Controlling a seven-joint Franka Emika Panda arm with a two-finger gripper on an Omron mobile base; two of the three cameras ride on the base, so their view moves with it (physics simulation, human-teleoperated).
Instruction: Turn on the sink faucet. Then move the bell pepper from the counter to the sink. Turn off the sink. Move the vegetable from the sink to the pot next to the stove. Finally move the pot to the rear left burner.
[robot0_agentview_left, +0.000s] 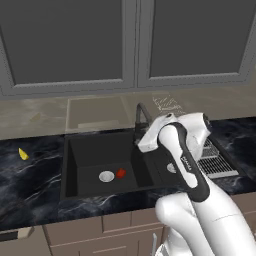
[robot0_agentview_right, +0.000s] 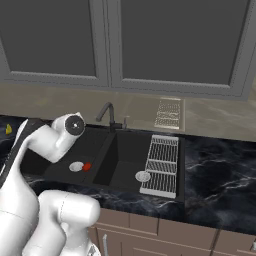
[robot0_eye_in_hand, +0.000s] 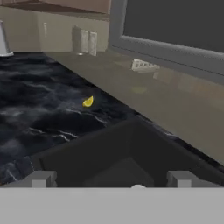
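From the left base camera, the bell pepper is already lying in the sink beside the drain, so the pot and burner steps remain. From the right, the arm is bending over the left basin. The hand camera is looking across the worktop, the tool apparently spread wide and empty.

Grey wall cabinets hang above a beige backsplash.
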